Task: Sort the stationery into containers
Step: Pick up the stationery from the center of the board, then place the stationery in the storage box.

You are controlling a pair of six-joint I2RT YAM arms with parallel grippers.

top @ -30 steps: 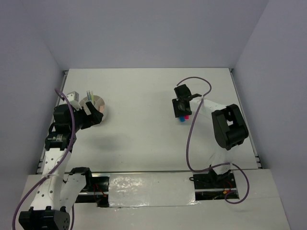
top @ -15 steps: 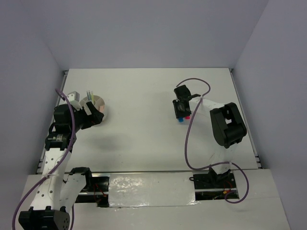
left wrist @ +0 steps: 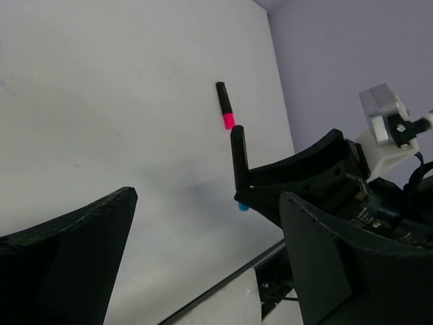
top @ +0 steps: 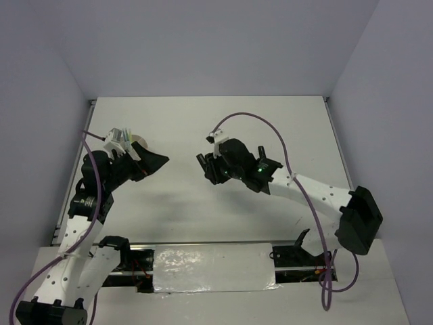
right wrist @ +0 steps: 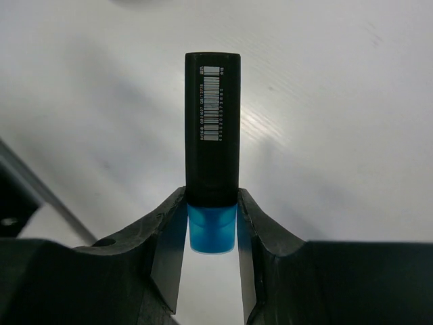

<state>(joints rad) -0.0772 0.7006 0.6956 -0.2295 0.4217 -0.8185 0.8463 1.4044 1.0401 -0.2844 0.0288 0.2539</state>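
My right gripper (right wrist: 212, 233) is shut on a blue highlighter (right wrist: 212, 135). Its black barrel points away from the wrist and the blue end sits between the pads. In the top view the right gripper (top: 206, 169) hangs over the middle of the table, facing my left gripper (top: 157, 162), which is open and holds nothing. In the left wrist view the left gripper (left wrist: 210, 271) frames the held blue highlighter (left wrist: 238, 162), and a pink highlighter (left wrist: 224, 108) lies on the table beyond. The white container (top: 140, 141) is mostly hidden behind the left arm.
Grey walls close in the white table (top: 203, 122) at the back and on both sides. A purple cable (top: 247, 116) arcs above the right arm. The arm bases and a shiny strip (top: 210, 261) run along the near edge.
The right gripper closed on the blue highlighter and carried it left from the right side to the table's middle. The left gripper swung right, away from the container.
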